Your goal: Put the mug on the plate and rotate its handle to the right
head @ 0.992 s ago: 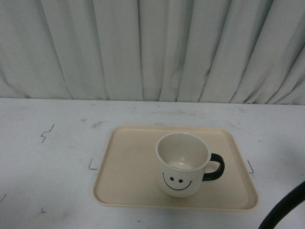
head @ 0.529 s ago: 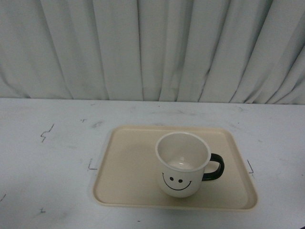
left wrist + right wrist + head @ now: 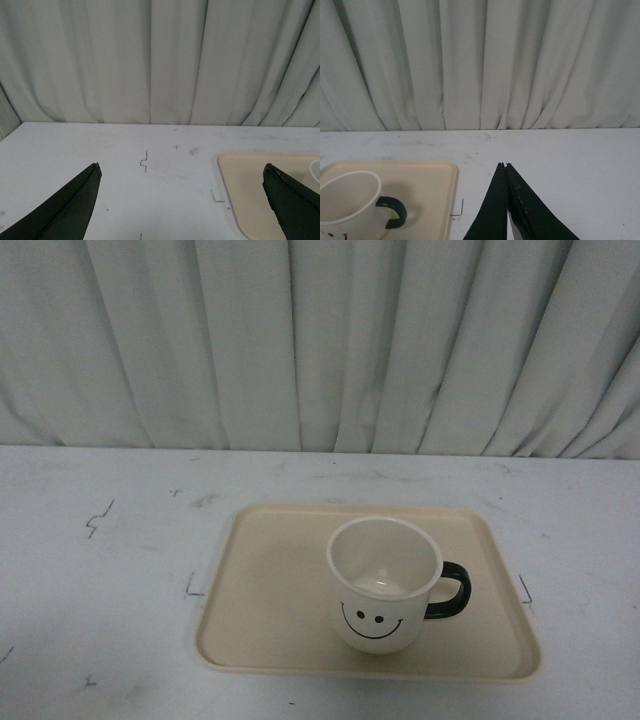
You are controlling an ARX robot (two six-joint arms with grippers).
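Note:
The cream-white mug (image 3: 383,585) stands upright on the beige plate (image 3: 270,590), right of the plate's middle, its smiley face toward the camera. Its black handle (image 3: 449,591) points to the right. In the right wrist view the mug (image 3: 350,207) and handle (image 3: 392,211) sit on the plate (image 3: 427,185), apart from my right gripper (image 3: 503,164), which is shut on nothing over the bare table. My left gripper (image 3: 181,167) is open and empty over the table, with the plate's corner (image 3: 245,175) beside one finger. Neither arm appears in the front view.
The white table (image 3: 100,580) carries small black marks, including corner marks (image 3: 193,590) by the plate's sides. A pleated white curtain (image 3: 320,340) closes off the back.
A dark cable or arm part at the front view's lower right corner has left the picture. Mug and plate have stayed put.

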